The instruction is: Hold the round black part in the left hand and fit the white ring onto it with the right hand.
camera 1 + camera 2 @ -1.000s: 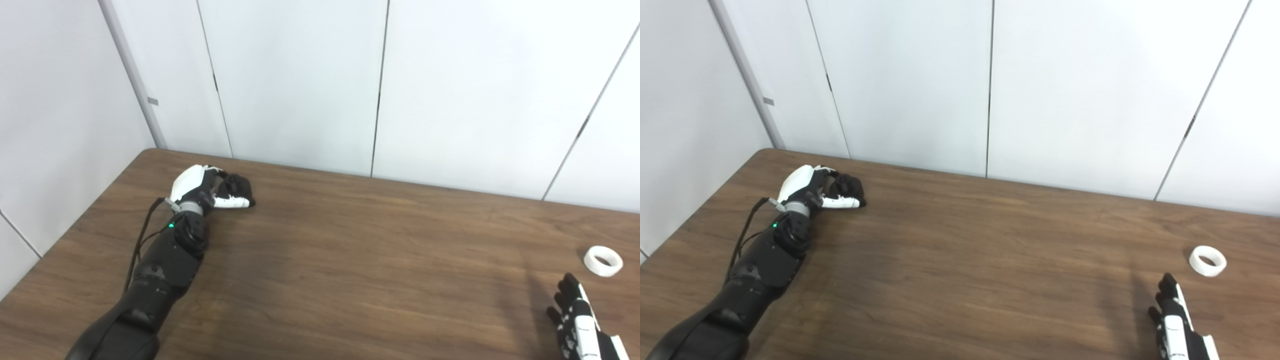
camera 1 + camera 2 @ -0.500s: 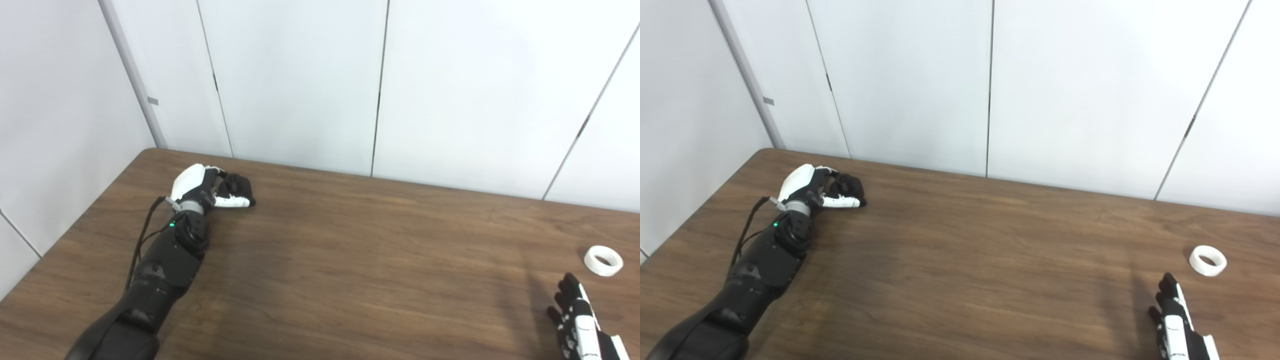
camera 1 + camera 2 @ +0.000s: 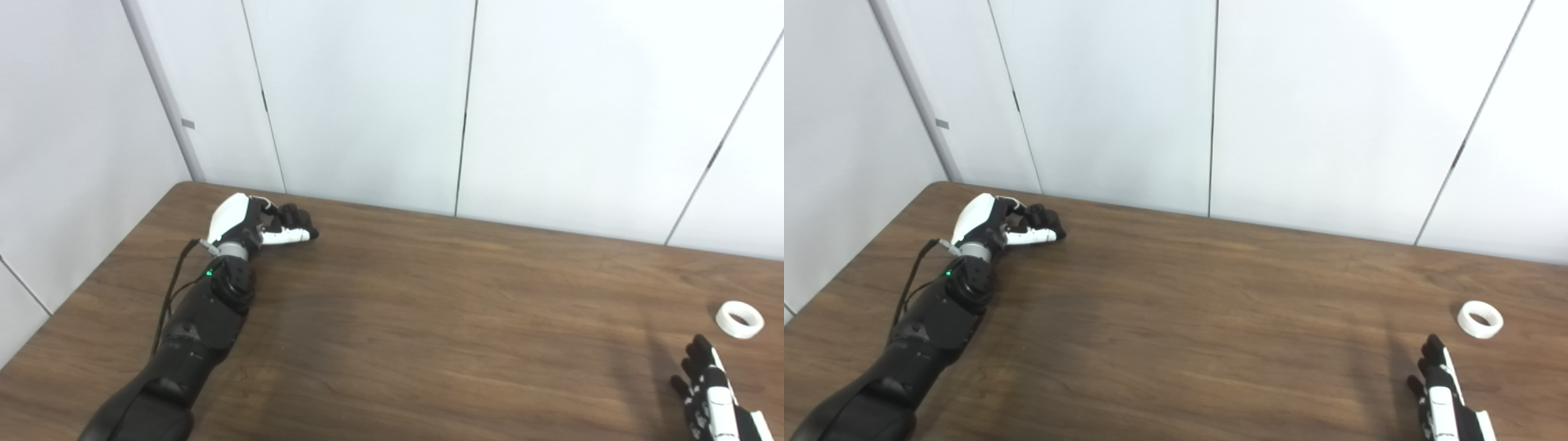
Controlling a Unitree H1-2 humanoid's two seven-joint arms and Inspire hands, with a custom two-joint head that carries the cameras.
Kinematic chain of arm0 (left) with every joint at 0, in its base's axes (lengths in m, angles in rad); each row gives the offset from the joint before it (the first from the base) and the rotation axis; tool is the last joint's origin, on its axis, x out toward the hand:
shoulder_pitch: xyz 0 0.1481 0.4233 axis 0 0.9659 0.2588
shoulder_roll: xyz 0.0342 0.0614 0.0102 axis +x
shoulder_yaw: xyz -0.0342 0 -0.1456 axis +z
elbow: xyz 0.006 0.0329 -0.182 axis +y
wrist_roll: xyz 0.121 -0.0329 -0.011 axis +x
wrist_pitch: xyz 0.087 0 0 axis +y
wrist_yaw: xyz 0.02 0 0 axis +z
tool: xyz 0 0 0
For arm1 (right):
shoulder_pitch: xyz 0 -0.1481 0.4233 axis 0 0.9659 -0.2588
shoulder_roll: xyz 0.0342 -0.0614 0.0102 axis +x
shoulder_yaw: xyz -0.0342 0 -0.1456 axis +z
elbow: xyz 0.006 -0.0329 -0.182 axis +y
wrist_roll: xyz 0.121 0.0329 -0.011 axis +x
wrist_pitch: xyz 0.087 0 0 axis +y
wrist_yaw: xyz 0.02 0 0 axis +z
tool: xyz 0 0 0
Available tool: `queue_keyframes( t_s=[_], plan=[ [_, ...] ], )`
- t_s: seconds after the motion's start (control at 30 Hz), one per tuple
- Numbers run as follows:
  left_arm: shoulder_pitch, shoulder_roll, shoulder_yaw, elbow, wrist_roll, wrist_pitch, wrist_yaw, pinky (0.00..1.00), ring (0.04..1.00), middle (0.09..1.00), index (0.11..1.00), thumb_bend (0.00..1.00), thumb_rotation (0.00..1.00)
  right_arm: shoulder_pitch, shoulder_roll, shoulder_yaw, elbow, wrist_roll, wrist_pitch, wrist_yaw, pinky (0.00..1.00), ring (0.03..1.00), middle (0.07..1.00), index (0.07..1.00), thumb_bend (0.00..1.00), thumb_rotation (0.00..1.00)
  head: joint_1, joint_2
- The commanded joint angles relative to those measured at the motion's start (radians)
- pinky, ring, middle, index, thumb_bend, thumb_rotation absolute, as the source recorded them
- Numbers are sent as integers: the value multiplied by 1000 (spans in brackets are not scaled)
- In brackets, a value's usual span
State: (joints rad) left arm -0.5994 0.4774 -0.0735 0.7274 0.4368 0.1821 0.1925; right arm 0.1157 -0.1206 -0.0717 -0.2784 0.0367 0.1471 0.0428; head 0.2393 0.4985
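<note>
Apparently light and stiff, the one white ring (image 3: 739, 319) lies flat on the wooden table (image 3: 429, 318) at far right, best pinched across its rim, just beyond the empty, spread-fingered right hand (image 3: 707, 398), while the left hand (image 3: 260, 223) curls around one dark part, barely visible.

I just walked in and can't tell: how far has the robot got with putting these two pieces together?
It is early. The left hand at the far left of the table is curled around something dark, probably the round black part, though it is hard to make out. The white ring lies untouched on the table; the right hand is near it, fingers apart, holding nothing. Picking up the ring and fitting it remain.
</note>
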Motion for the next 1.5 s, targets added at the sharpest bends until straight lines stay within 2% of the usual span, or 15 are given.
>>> queue_keyframes(
  t_s=[0.0,0.2,0.33,0.43,0.63,0.77,0.9,0.93,1.03,1.23,1.47],
  plan=[
    [-31,31,-4,-17,10,-9,9,815,841,756,483,524,52,-11,-6,-8,-10,6,-11,1,1000,1000,1000,1000,393,1000,1,1],
    [-26,36,-9,-24,13,-10,6,800,827,749,483,524,53,-11,-7,-6,-8,1,-10,-2,1000,1000,1000,1000,398,1000,2,10],
    [5,36,-2,-96,6,-19,0,812,829,747,484,524,53,-12,-5,-6,2,2,-24,-2,1000,1000,1000,1000,415,1000,-7,12],
    [49,28,5,-219,3,-11,-13,833,851,749,483,525,54,-15,-4,-5,8,8,-29,1,1000,1000,1000,1000,413,1000,-10,12],
    [132,-9,-6,-494,29,77,-71,858,894,772,484,525,57,-19,-1,1,9,2,-25,-1,1000,1000,1000,1000,431,1000,-21,16],
    [171,-42,-10,-612,33,111,-100,846,901,781,484,525,56,-18,4,4,2,4,-21,-3,1000,1000,1000,1000,425,1000,-30,19],
    [222,-69,-38,-714,63,95,-118,859,912,793,484,525,58,-19,4,8,-7,3,-19,-1,1000,1000,1000,1000,435,1000,-53,28],
    [238,-77,-47,-739,74,88,-119,942,906,794,484,525,59,-20,4,8,-8,3,-20,-2,1000,1000,1000,1000,435,1000,-59,30],
    [275,-100,-66,-792,94,74,-122,993,901,800,484,525,59,-23,6,8,-9,-1,-22,-6,1000,1000,1000,1000,437,1000,-77,37],
    [353,-158,-136,-893,164,62,-142,1000,906,811,484,525,57,-33,6,5,-16,-16,-16,-15,1000,1000,992,1000,497,1000,-113,57],
    [423,-217,-204,-943,230,22,-156,1000,914,812,483,525,57,-42,6,3,-44,-29,20,-24,1000,1000,975,998,523,1000,-155,81]
  ],
)
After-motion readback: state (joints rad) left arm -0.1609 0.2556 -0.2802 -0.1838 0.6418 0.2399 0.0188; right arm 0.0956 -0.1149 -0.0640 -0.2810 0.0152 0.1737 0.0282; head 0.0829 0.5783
